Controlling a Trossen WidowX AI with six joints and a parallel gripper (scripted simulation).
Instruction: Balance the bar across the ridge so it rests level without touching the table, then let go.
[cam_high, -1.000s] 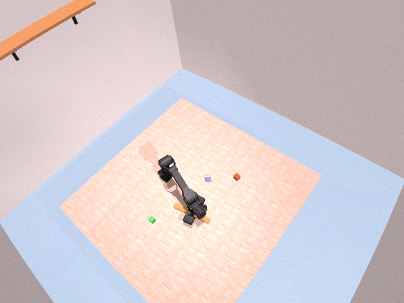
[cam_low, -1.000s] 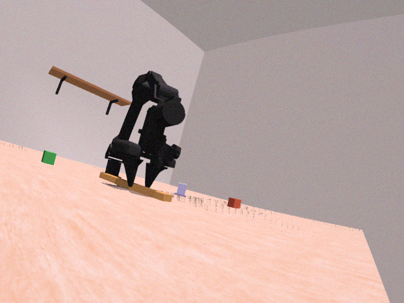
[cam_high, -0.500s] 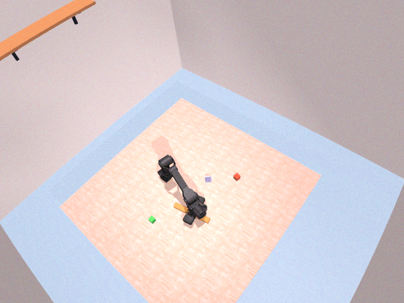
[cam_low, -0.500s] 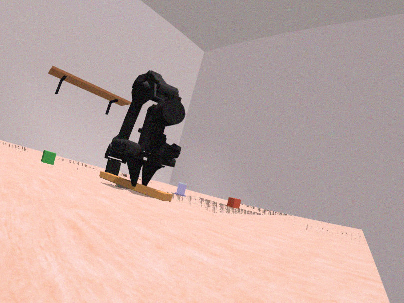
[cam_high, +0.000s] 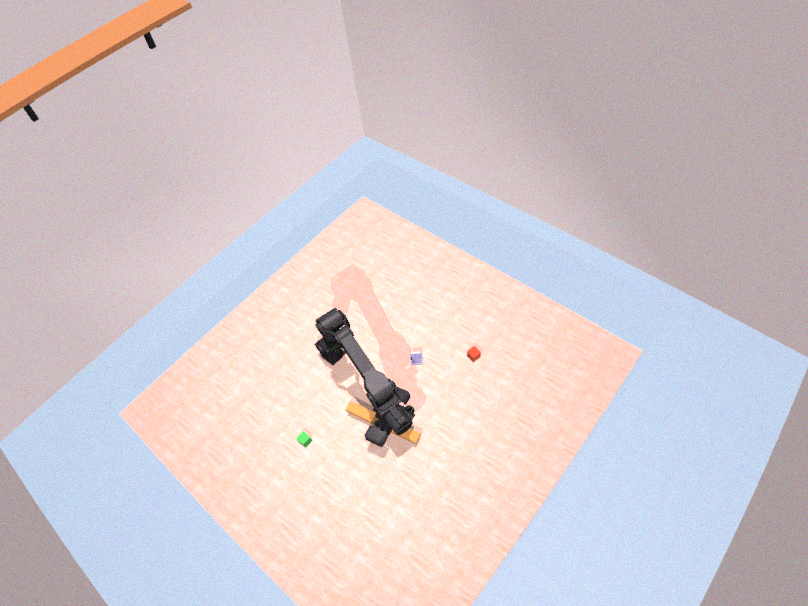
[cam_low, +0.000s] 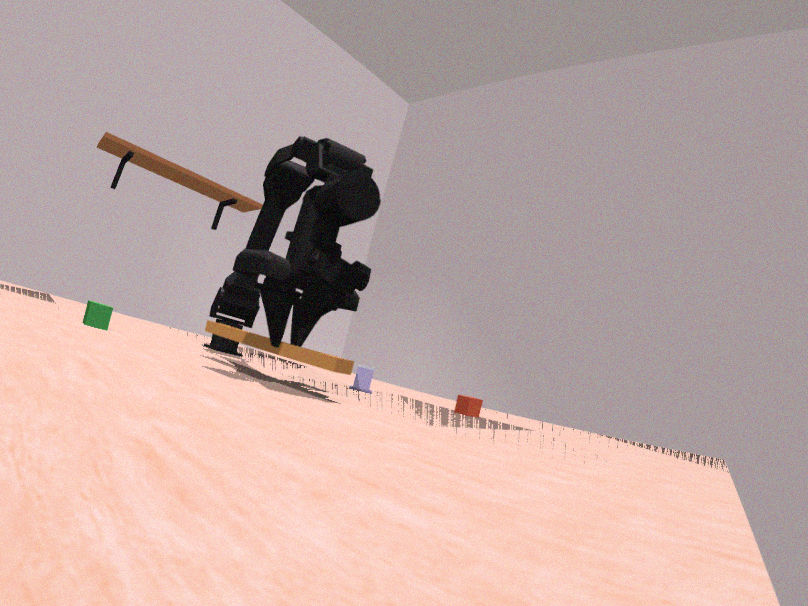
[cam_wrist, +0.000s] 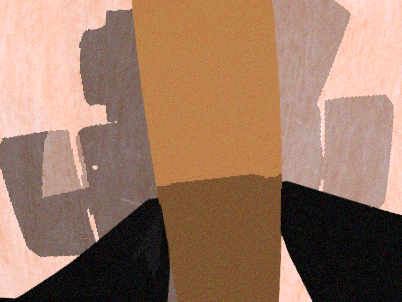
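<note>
The long orange-brown bar (cam_high: 360, 410) (cam_low: 319, 358) (cam_wrist: 215, 100) is held a little above the table (cam_high: 456, 495) (cam_low: 404, 515), with its shadow apart below it in the exterior view. My gripper (cam_low: 287, 343) (cam_wrist: 220, 204) is shut on the bar near its middle, one black finger against each long side. In the top view the arm hides the bar's middle, and both ends show. The small lavender ridge (cam_high: 416, 358) (cam_low: 363, 378) stands on the table, apart from the bar, with nothing on it. It is out of the wrist view.
A red cube (cam_high: 473, 353) (cam_low: 468, 405) lies on the table beyond the ridge. A green cube (cam_high: 304, 439) (cam_low: 97, 315) lies on the other side, off the bar's far end from the ridge. An orange shelf (cam_high: 84, 55) (cam_low: 176, 172) is fixed high on the wall.
</note>
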